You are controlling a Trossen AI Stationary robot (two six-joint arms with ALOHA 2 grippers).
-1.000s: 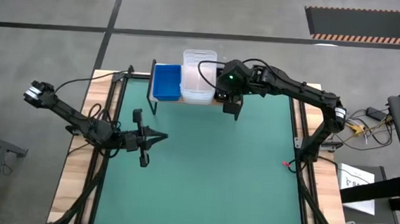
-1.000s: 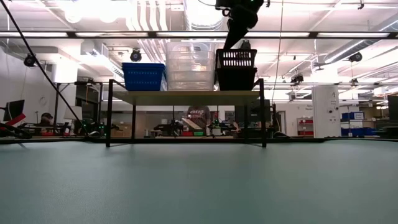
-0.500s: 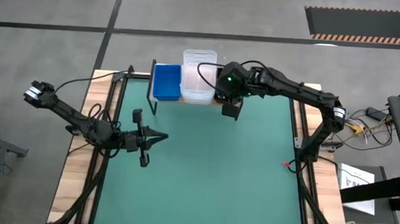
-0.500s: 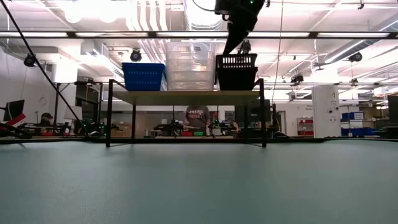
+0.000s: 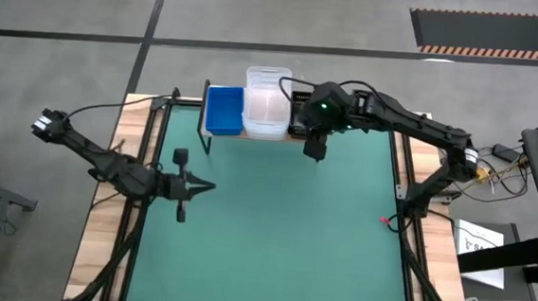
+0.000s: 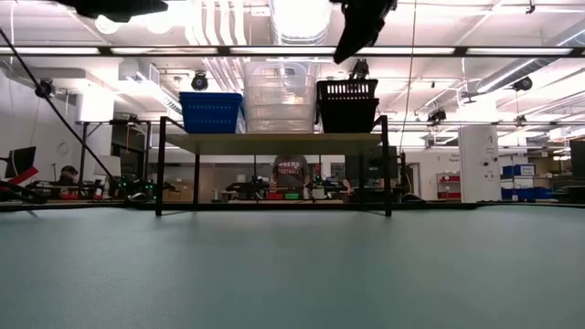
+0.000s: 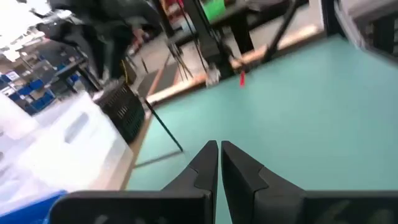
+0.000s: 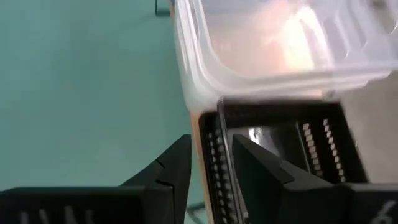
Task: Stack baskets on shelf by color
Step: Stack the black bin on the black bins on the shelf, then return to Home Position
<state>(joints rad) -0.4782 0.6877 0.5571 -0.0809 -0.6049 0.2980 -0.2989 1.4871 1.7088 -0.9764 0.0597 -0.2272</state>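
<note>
Black perforated plastic basket stack (image 6: 347,103) rests on plank-topped shelf (image 6: 274,143), beside clear stack. My right gripper (image 8: 211,163) has let go, lifted clear, fingers slightly parted, empty. Left gripper (image 7: 219,163) nearly closed, empty. Stacking looks finished, probably.

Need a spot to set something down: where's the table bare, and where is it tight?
The green table is bare in front of the shelf and between both arms. The shelf top is crowded: blue basket, clear baskets and black baskets fill it, the right gripper by its front edge. The left gripper hangs at the table's left.
</note>
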